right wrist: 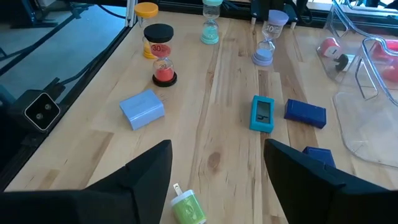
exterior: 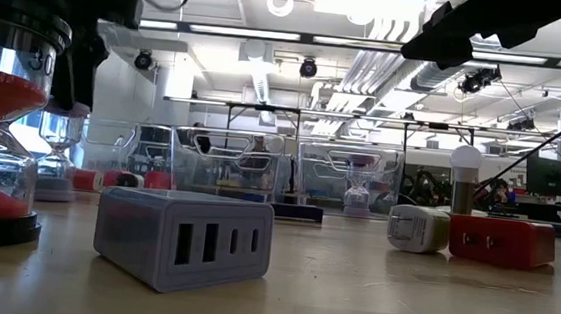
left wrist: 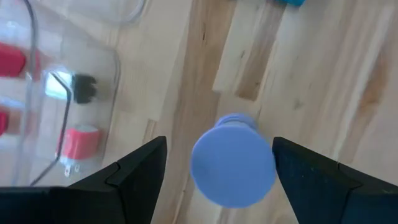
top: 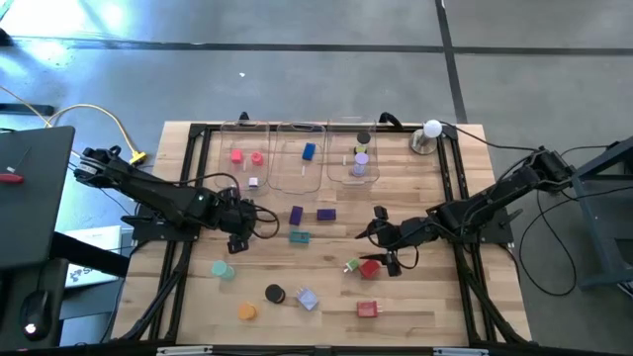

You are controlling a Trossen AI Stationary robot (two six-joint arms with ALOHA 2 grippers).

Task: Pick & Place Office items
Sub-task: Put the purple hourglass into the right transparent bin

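Observation:
My left gripper [top: 237,235] hangs open over the table's left middle, pointing steeply down. Its fingers [left wrist: 134,171] stand on either side of the round lavender top of a small hourglass [left wrist: 233,162], which stands upright on the wood; I see no touch. The right wrist view shows the same hourglass [right wrist: 267,40] under that gripper. My right gripper [top: 384,237] hovers open right of the middle, nothing between its fingers [right wrist: 146,174]. Below it a green-and-white plug [right wrist: 186,208] lies on the table. Other office items lie scattered: a teal piece [right wrist: 262,114], blue blocks [right wrist: 305,114], a lavender charger [right wrist: 142,109].
Three clear trays [top: 302,153] stand at the far side holding pink, blue and purple pieces. A white ball on a metal base [top: 431,130] stands far right. Near the front edge are a black-topped red hourglass [right wrist: 163,56], an orange piece [top: 246,311] and a red charger [top: 367,309].

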